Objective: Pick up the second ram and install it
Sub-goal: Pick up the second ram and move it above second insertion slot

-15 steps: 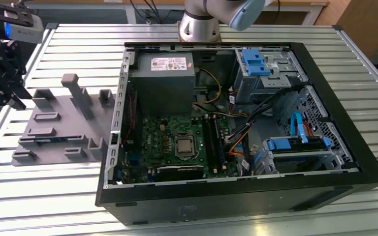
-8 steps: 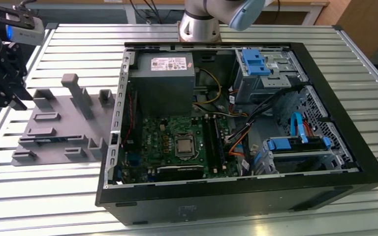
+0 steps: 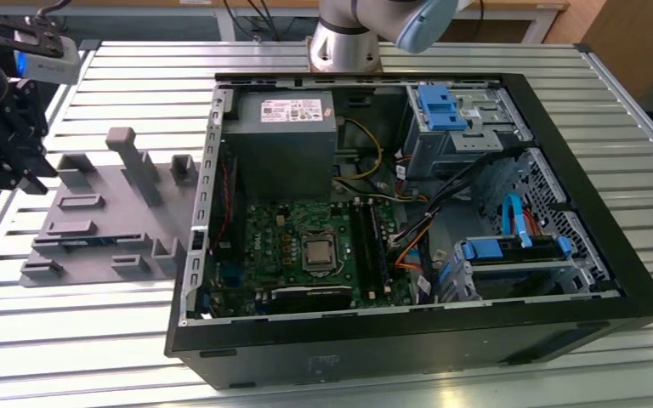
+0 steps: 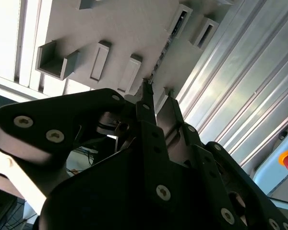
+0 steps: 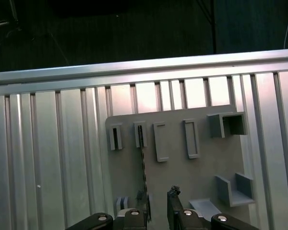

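No legible text anywhere I look. Exterior view: white label (image 3: pixel 290 109) on the grey power supply (image 3: pixel 281 157) inside the open PC case (image 3: pixel 417 344), print too small to make out. There's a faint mark (image 3: pixel 320 367) on the case's front panel, also unreadable. In both wrist views, the grey holder tray (image 5: pixel 201 177) (image 4: pixel 134 28) carries no lettering or nos. I can read.

Work surface: a slatted aluminium table (image 3: pixel 99 340), pale grey, with its grooves running across the exterior view. Bright light glares in streaks off the metal in the second wrist view. Wood-coloured panels (image 3: pixel 633 34) stand beyond the far edge, at the exterior view's right. Dark cables (image 3: pixel 247 17) hang behind. In the first wrist view, the room past the table's rim is dim, near black.
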`<state>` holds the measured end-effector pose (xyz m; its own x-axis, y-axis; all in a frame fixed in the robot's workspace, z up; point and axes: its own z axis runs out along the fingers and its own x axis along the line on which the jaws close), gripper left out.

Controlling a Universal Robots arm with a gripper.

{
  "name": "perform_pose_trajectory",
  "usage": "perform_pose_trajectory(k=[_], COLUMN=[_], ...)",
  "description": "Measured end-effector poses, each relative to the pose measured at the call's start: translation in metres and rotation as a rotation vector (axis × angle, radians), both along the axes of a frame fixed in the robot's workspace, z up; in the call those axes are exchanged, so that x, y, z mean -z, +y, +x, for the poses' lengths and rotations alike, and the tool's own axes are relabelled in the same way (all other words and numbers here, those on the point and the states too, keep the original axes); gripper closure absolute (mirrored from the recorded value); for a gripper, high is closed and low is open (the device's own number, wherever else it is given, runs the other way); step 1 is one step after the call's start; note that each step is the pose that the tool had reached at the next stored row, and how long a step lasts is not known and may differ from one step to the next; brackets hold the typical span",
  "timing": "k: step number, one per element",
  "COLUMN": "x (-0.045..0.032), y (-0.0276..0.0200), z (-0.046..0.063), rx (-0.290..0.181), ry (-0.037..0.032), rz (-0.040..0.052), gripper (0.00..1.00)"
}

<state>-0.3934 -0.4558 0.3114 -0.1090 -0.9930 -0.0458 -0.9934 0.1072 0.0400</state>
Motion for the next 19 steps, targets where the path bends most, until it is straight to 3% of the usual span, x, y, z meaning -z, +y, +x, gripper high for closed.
perform_pose_trajectory(k=[19], x=[0.0195], y=[-0.0001], z=[0.000], rx=[-0.015], ry=[-0.0039], rz=[-0.0034], gripper=[0.69])
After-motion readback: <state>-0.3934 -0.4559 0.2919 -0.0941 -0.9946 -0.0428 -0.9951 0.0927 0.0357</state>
